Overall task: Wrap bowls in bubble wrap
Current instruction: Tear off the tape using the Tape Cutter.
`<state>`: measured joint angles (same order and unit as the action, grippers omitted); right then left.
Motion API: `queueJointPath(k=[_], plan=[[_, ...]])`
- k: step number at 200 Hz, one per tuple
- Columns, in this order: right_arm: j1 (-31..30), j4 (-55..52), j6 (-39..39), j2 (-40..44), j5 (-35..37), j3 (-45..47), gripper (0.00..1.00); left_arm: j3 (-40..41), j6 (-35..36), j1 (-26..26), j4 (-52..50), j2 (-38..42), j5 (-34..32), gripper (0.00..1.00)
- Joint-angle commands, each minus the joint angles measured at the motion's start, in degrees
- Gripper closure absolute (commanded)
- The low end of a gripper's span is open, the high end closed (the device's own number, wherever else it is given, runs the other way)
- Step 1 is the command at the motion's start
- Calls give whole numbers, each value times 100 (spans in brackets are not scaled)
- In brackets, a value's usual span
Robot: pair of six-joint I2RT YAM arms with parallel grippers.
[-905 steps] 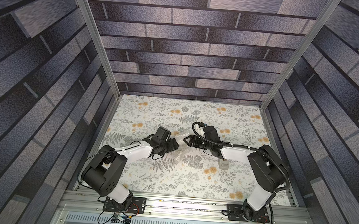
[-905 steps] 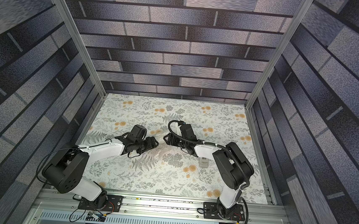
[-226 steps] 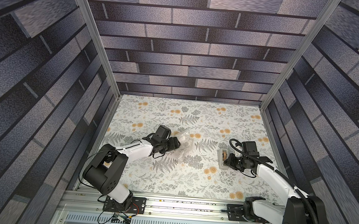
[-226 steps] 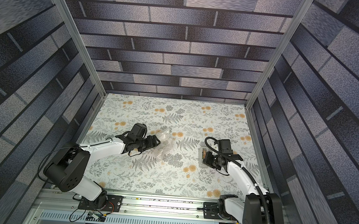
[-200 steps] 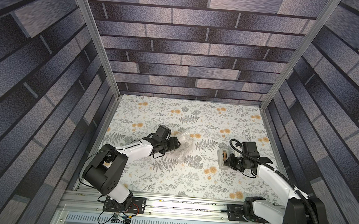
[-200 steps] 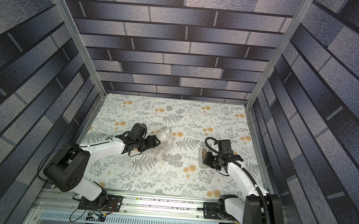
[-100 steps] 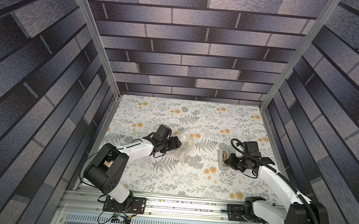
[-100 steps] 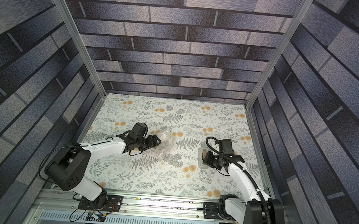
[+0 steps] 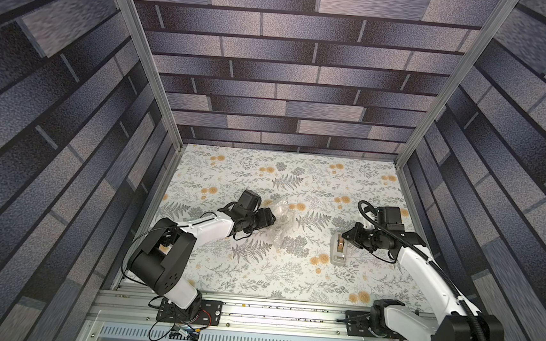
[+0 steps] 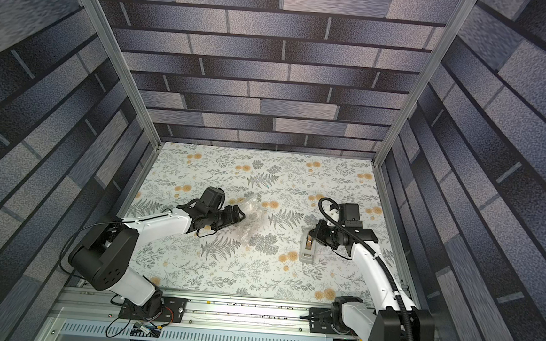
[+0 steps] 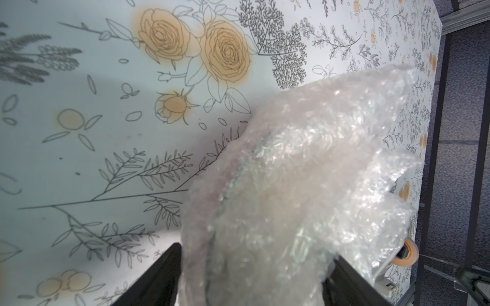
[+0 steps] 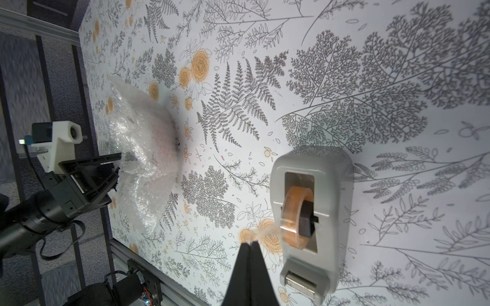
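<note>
Wrapped bundle in the left pincer, right pincer closed beside the tape dispenser

The bubble wrap (image 9: 282, 223) lies crumpled near the middle of the flowered table (image 9: 256, 276), right at the tip of the left pincer (image 11: 252, 278). That pincer's jaws stand wide, one on each side of the bundle, pressing into the wrap. The bowl (image 11: 233, 180) is inside the wrap, showing only as a faint curved edge, and its pattern cannot be made out. The right pincer (image 12: 250, 243) is well apart from the bundle, with its jaws pressed together just beside the grey tape dispenser (image 12: 310, 225). A pale blur runs from its tips to the tape roll (image 12: 294, 217), but I cannot tell whether that is tape. The left wrist view cuts off the lower bundle.
</note>
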<state>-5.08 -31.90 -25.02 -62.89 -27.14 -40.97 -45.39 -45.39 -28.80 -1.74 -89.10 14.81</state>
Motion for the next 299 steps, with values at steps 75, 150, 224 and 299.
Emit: queueJointPath(k=[75,150,224,299], plan=[[207,-64,-143,-6,-750,-412,100,-123,109,-22,14,-53,31,19],[205,-1784,-117,1126,-827,302,100,-302,153,-39,23,-251,110,19],[-124,-2206,-348,1030,-243,465,100,-374,159,-66,16,-305,110,19],[-885,-2275,-780,787,550,511,100,-348,153,-62,129,-381,169,19]])
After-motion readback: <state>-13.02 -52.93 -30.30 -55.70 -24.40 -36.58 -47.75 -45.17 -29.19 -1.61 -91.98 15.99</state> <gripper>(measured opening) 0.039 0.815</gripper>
